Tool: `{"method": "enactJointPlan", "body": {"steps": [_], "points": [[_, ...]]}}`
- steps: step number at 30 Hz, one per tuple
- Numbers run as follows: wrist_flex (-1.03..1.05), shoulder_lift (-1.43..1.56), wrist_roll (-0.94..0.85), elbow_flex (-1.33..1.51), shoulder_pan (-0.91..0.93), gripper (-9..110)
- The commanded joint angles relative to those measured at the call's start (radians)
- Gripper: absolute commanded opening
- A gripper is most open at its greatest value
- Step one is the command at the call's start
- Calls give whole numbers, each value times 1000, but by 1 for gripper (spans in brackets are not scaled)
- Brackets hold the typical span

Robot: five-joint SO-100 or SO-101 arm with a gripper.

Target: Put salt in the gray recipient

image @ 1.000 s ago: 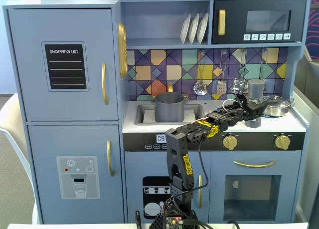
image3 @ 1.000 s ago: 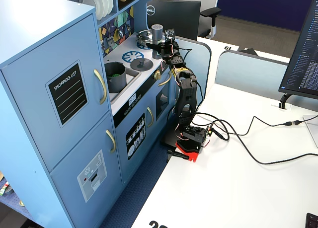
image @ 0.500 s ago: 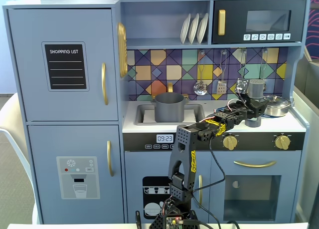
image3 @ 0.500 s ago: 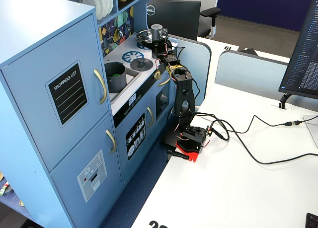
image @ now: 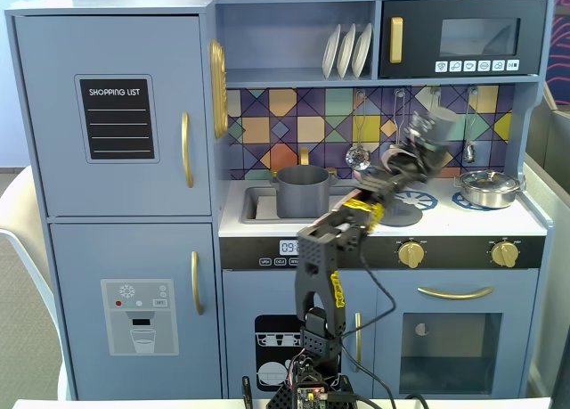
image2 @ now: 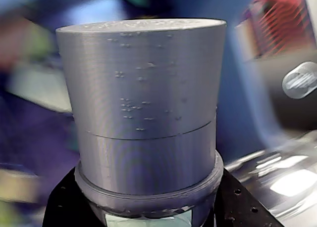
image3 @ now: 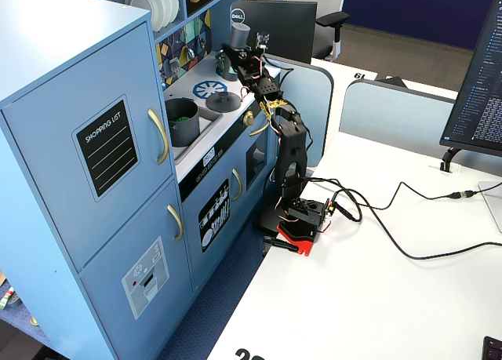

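Note:
The salt (image: pixel 434 124) is a wide silver-gray shaker, held in the air and tilted over the right side of the stovetop. My gripper (image: pixel 422 144) is shut on it. In the wrist view the salt's gray cap (image2: pixel 143 103) fills the frame, with a strip of pale green label at the bottom, and the black jaws of my gripper (image2: pixel 148 209) press on both sides of it. The gray recipient (image: pixel 303 189), a matte dark gray pot, stands in the sink to the left of the gripper. In a fixed view from the side the recipient (image3: pixel 182 118) holds something green, and the salt (image3: pixel 239 37) is beyond it.
A shiny silver lidded pot (image: pixel 488 187) stands on the right burner. A flat gray lid with a knob (image: pixel 403 215) lies on the stovetop below the gripper. Utensils hang on the tiled back wall (image: pixel 356 115). Cables (image3: pixel 376 219) run over the white desk.

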Motion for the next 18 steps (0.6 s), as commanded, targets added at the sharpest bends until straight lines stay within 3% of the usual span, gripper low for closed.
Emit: {"method": "enactJointPlan", "body": {"steps": [1,7,18], "points": [[181,293,258,-20,-161,0],[304,420,597,58,-414,0],[483,318,1566,-106,-690,0]]}}
